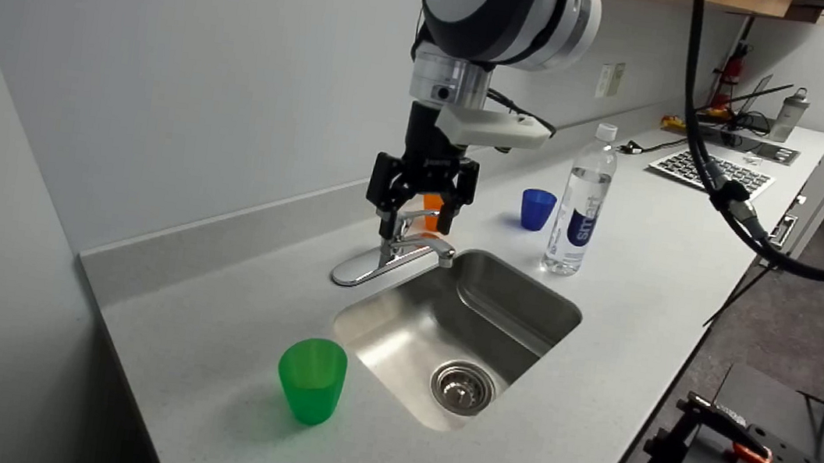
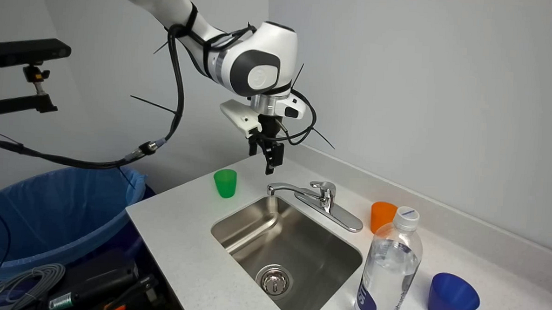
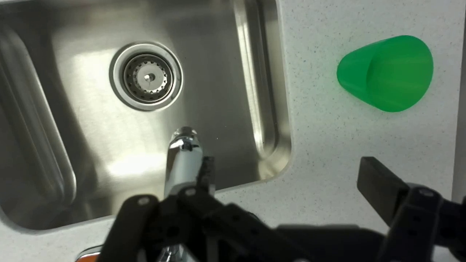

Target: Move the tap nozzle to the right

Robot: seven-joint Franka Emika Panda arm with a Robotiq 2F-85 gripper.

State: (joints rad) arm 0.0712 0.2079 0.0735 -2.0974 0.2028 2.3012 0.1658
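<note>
Your gripper (image 3: 287,162), fingers wide and empty, hangs near the sink's (image 3: 214,102) corner; the chrome tap nozzle (image 3: 184,160) reaches over that sink. It should be stiff, slick, swivelling: grip it near the tip.

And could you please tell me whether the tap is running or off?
Off, as far as shows: in both exterior views, no water falls from the nozzle into the sink.
</note>
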